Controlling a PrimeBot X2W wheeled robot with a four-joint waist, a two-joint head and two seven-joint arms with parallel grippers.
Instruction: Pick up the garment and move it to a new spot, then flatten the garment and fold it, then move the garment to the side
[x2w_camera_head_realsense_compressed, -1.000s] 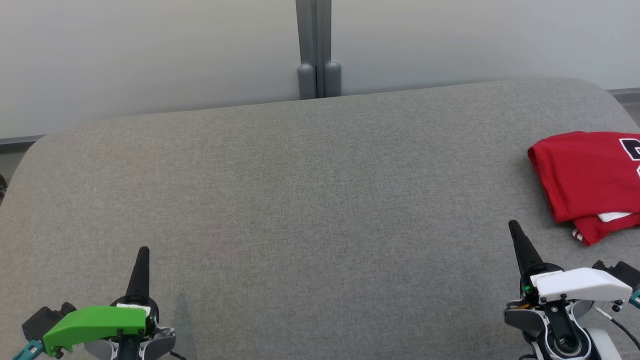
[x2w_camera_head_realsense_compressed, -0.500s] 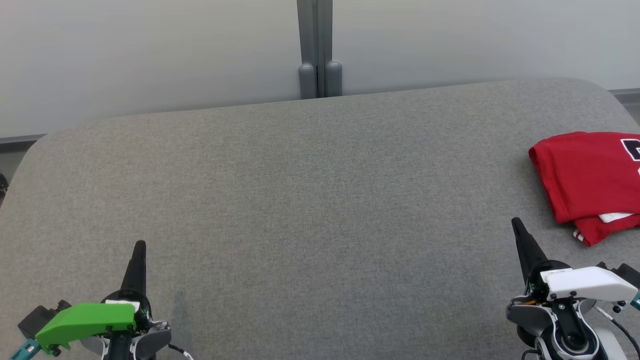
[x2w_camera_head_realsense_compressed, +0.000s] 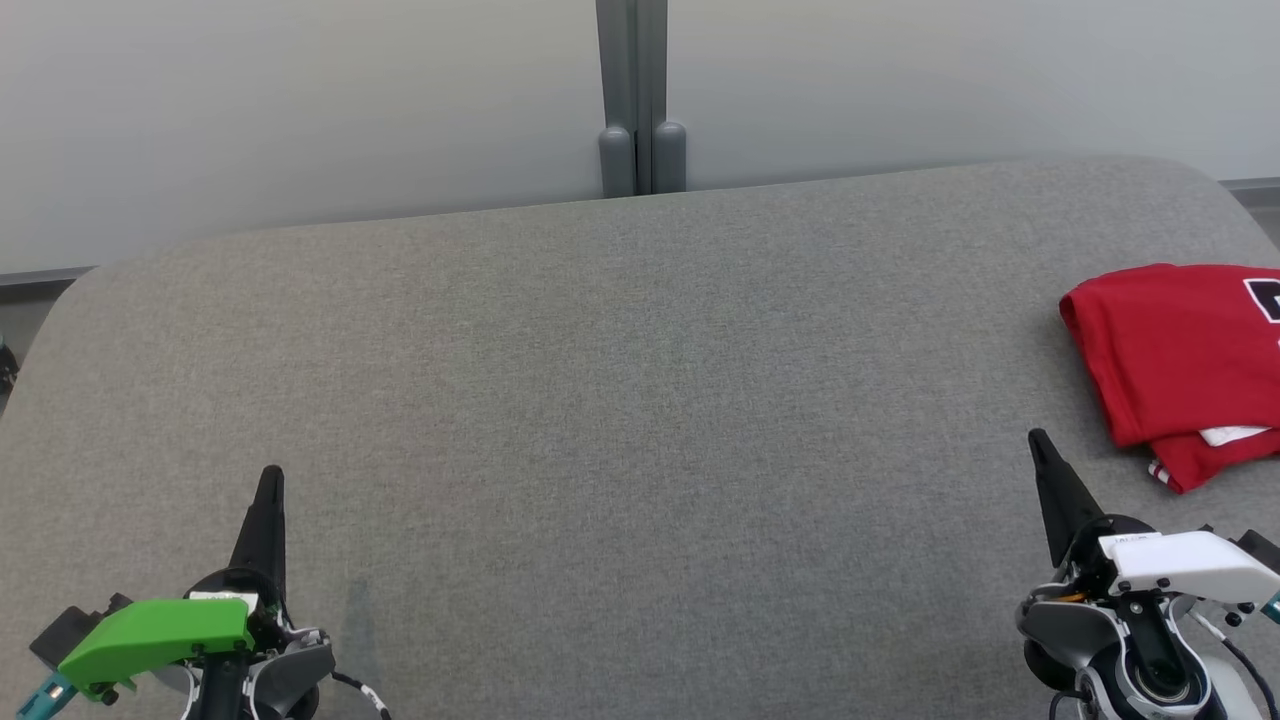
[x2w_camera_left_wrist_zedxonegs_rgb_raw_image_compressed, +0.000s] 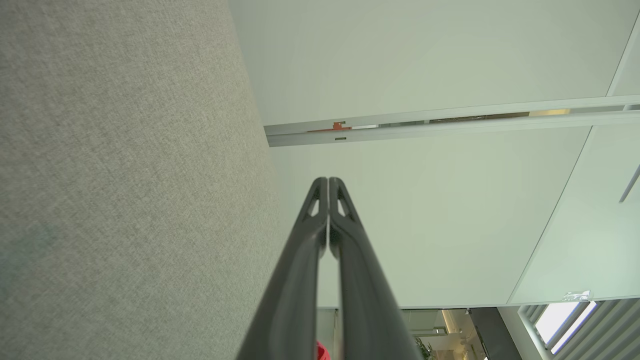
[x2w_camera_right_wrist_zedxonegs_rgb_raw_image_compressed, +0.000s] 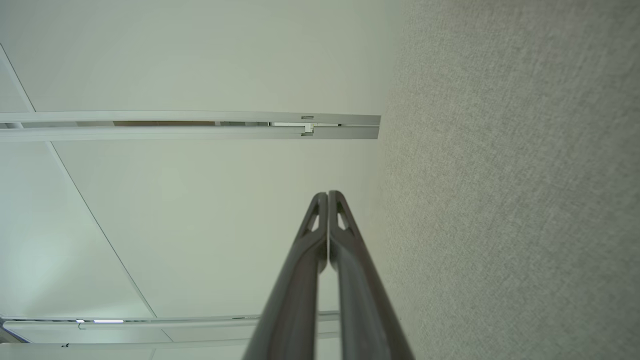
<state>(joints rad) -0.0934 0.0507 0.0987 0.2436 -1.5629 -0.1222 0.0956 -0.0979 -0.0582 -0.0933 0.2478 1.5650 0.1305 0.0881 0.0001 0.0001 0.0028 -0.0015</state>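
Both left hand (x2w_camera_head_realsense_compressed: 270, 476) and right hand (x2w_camera_head_realsense_compressed: 1036, 438) pressed together; garment (x2w_camera_head_realsense_compressed: 1165, 345) seemingly folded, cut off

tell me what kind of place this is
Likely an office or lab workspace: a grey fabric-covered table bearing a folded red garment, with pale partition panels joined by a grey post behind it.

Items counted: one red garment (x2w_camera_head_realsense_compressed: 1170, 345); one grey desk (x2w_camera_head_realsense_compressed: 640, 400); two grippers, namely left gripper (x2w_camera_head_realsense_compressed: 270, 478) and right gripper (x2w_camera_head_realsense_compressed: 1038, 440); one grey post (x2w_camera_head_realsense_compressed: 640, 100).
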